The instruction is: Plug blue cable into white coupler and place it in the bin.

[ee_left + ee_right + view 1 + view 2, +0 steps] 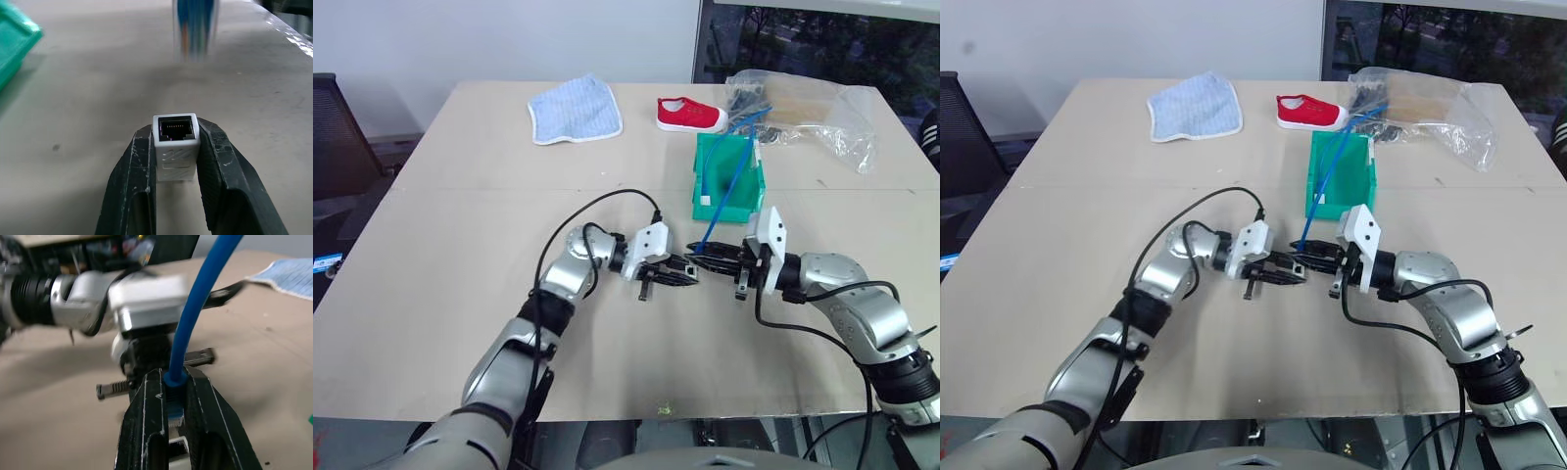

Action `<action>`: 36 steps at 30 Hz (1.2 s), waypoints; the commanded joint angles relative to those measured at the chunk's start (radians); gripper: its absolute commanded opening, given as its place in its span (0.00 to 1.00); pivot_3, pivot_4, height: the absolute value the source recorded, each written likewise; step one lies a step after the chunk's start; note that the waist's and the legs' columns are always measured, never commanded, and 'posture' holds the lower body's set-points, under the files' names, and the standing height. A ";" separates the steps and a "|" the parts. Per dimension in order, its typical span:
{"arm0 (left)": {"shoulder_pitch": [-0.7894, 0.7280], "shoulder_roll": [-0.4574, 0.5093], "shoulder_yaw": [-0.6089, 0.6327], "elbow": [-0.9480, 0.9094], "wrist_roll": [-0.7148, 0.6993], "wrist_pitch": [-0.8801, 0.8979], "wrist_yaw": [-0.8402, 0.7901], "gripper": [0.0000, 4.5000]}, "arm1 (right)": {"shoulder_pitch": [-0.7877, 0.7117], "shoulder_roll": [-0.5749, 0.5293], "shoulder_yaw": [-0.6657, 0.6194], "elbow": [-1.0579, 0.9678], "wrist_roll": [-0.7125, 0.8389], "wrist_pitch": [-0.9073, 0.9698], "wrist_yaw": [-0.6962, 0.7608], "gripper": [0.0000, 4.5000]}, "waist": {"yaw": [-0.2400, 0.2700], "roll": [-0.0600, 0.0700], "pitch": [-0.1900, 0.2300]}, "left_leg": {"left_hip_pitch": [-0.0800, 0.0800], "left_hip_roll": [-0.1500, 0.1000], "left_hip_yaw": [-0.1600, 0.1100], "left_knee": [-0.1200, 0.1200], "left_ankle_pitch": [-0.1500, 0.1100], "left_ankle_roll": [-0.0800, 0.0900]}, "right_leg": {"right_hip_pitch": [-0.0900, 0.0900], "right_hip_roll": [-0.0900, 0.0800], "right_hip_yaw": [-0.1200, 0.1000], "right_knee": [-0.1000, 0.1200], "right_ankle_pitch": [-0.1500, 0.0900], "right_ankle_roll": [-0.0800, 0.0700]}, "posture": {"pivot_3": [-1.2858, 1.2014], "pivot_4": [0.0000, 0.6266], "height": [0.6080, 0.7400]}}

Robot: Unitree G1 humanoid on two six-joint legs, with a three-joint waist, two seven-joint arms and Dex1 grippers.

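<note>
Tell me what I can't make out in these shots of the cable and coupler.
- Whether the plug meets the white coupler: the grippers overlap in the head views.
- Blue cable plug end: blurred in the left wrist view.
- Cable's far end: lost among the clear bag contents.

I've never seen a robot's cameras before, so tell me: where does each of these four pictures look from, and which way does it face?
Left eye and right eye: on the head, looking down over the table; both arms show.
Left wrist: along the left gripper, clamped on the white coupler.
Right wrist: along the right gripper, clamped on the blue cable, facing the left arm.
Shared: both wrist views show the blue cable; the left wrist and eye views show the bin.
</note>
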 commanded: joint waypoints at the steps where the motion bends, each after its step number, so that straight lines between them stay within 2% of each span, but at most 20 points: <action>1: -0.033 -0.019 0.003 0.077 0.010 -0.075 -0.063 0.12 | -0.009 0.011 -0.010 0.028 -0.054 -0.079 0.039 0.00 | 0.001 0.000 0.000 | 0.000 0.000 0.000 0.000 0.000 0.000 | 0.000 0.000 0.000 0.000 0.000 0.000 | 0.52 0.24 1.00; 12: -0.089 -0.053 0.025 0.232 0.041 -0.167 -0.085 0.12 | 0.040 0.020 -0.026 0.053 -0.089 -0.103 0.095 0.00 | 0.001 0.000 0.000 | 0.001 0.000 -0.001 0.001 0.000 0.000 | 0.000 0.000 -0.002 0.003 0.000 0.000 | 0.52 0.24 1.00; 21: -0.100 -0.065 0.036 0.252 0.048 -0.171 -0.102 0.12 | 0.067 0.022 -0.008 0.090 -0.149 -0.148 0.106 0.00 | 0.002 0.000 0.000 | 0.001 0.000 -0.002 0.002 0.000 0.000 | 0.001 0.000 -0.002 0.003 0.000 0.000 | 0.52 0.24 1.00; 36: -0.097 -0.056 0.035 0.248 0.059 -0.168 -0.142 0.12 | 0.050 0.008 -0.007 0.143 -0.161 -0.167 0.166 0.00 | 0.001 0.000 -0.001 | 0.001 0.000 -0.002 0.003 0.000 0.000 | 0.002 0.000 -0.002 0.003 0.000 0.000 | 0.52 0.24 1.00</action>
